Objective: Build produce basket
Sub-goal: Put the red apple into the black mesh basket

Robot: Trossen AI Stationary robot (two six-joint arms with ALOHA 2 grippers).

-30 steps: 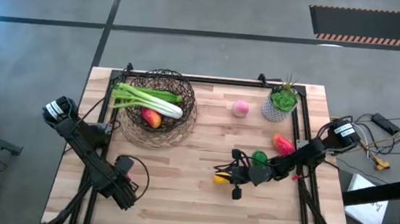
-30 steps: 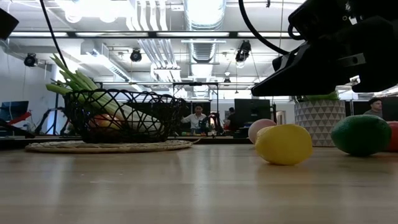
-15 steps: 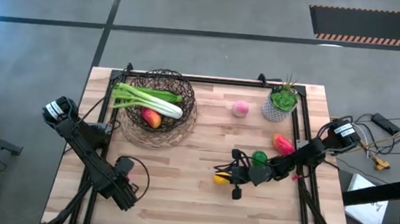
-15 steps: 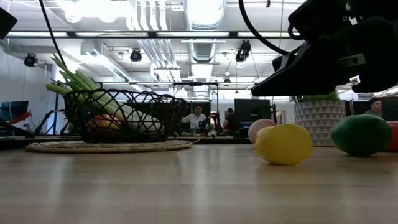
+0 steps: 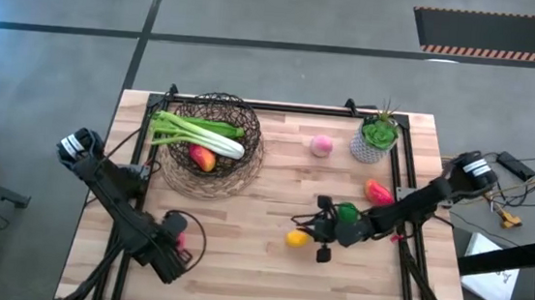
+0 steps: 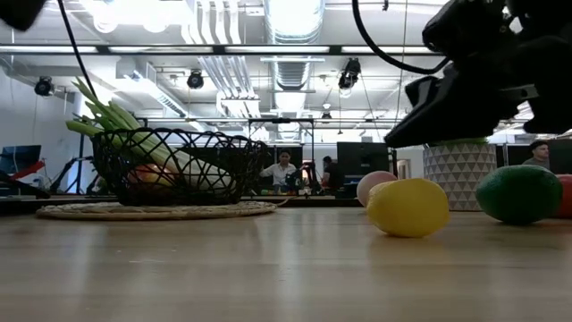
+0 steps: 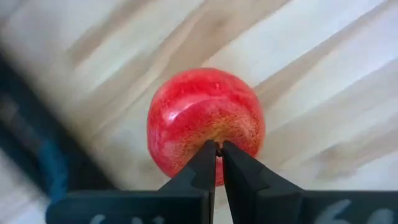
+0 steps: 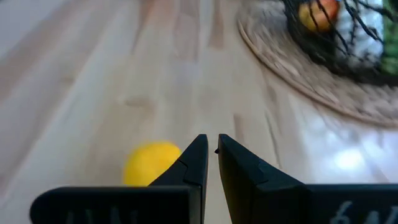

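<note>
Near the wooden table's (image 5: 238, 264) front-left corner, the left claw (image 5: 174, 240) hangs closed and empty over a red tomato (image 7: 205, 121). Toward the back-left corner, the round dark woven-wire basket (image 5: 212, 145) already holds pale celery (image 5: 196, 134), a green pod (image 5: 219, 126) and a red-orange mango (image 5: 203, 158). Right of centre, the right claw (image 5: 314, 234), fingers nearly together and empty, hovers beside the yellow lemon (image 5: 295, 238), with the green lime (image 5: 346, 213), a red-orange fruit (image 5: 378, 191) and pink peach (image 5: 320, 146) not yet loaded.

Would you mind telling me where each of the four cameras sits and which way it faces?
High: overhead, straight down; both arms, basket.
Low: table height, looking level; lemon, lime, an arm above.
Left wrist: past the shut left gripper at a red tomato.
Right wrist: past the shut right gripper toward lemon and basket.
High, low and right wrist share lemon and basket.
</note>
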